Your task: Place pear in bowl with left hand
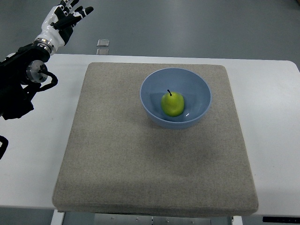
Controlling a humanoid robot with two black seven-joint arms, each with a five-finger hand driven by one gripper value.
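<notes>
Pear (172,104) lies inside bowl (175,97), on its bottom, stem up, green and whole. Bowl is pale blue, upright, and stands on a grey mat (154,140) that covers most of the white desk (42,154). Left hand (66,18) is raised at the top left corner of the view, past the desk's far edge, fingers spread and holding nothing. Its dark arm comes in along the left edge, over the desk. Bowl and pear sit well apart from the hand, to its right and nearer the robot. Pear touches nothing but the bowl. A small pale square object (103,43) lies on the floor just right of the hand, beyond the desk. Right hand is out of view
</notes>
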